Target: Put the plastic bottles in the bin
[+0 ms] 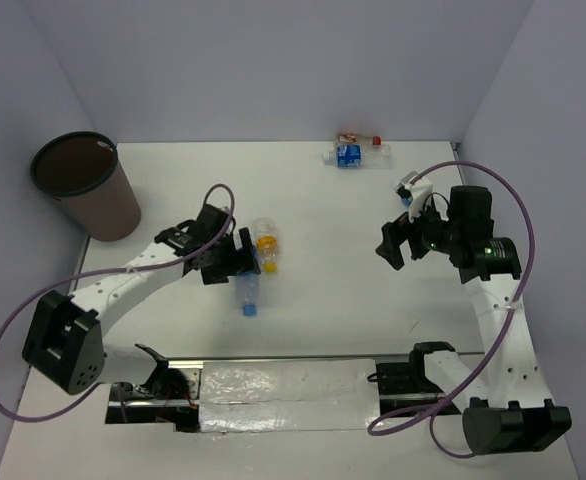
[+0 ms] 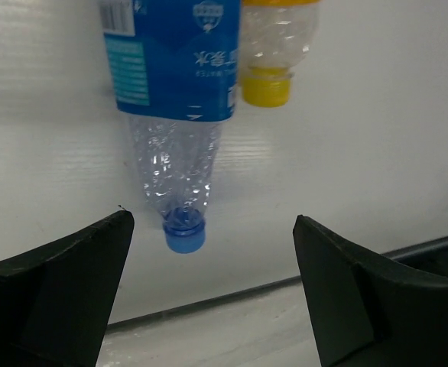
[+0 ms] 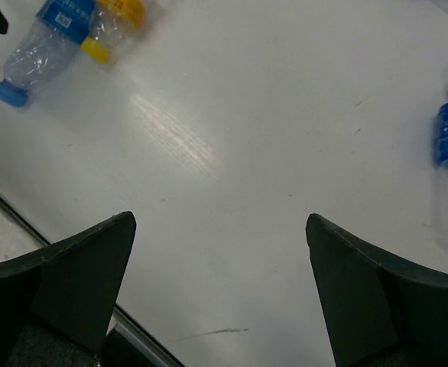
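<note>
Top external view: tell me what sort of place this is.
Probably a robotics lab test cell: a white table boxed in by plain panel walls, a left arm and right arm bolted at its near edge, and plastic bottles and a brown bin staged as props.

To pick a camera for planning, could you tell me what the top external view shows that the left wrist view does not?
Only top external: the bin, a bottle at the far edge. Only left wrist: printing on the blue label. Both: the blue-capped bottle and yellow-capped bottle lying side by side ahead of the left fingers.
</note>
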`<state>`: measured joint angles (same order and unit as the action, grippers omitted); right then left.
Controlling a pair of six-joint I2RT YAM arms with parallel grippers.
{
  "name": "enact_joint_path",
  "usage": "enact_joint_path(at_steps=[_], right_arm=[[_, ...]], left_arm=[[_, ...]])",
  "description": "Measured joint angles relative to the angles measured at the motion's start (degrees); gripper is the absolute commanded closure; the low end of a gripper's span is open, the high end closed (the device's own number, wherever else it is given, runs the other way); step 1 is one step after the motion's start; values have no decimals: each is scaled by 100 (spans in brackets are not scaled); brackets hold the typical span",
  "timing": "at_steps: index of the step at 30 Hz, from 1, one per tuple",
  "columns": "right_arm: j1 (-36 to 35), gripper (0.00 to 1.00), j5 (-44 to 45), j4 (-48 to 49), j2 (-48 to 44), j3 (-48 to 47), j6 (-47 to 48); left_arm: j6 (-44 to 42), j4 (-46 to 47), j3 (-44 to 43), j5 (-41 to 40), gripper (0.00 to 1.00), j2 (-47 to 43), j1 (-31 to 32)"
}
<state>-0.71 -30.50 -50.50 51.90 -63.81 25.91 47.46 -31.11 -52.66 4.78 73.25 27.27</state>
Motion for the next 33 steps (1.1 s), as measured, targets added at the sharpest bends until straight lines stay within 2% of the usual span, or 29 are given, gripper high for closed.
enact_joint_path(at_steps=[6, 16, 21, 23, 24, 26, 28, 33], right_arm=[[0, 0, -400, -24, 280, 192, 142], [0, 0, -800, 157, 275, 474, 146], [55, 0, -1019, 192, 240, 566, 195], [129, 0, -1099, 214, 192, 612, 210], [151, 0, -1126, 214, 175, 621, 208], [173, 0, -1189, 245, 157, 621, 208], [179, 0, -1252, 284, 140, 623, 210], [188, 0, -1423, 354, 61, 625, 216]], left_arm=[[101, -304, -463, -861, 0, 1174, 374], [90, -181, -1244, -1558, 2, 2691, 671], [83, -144, -1281, -1810, 14, 2944, 723], [85, -107, -1272, -1897, 25, 2944, 723], [85, -66, -1250, -1932, 40, 2944, 723], [109, -17, -1204, -1989, 59, 2914, 723], [98, 42, -1161, -2009, 69, 2826, 723], [81, -149, -1097, -2039, 71, 2455, 723]])
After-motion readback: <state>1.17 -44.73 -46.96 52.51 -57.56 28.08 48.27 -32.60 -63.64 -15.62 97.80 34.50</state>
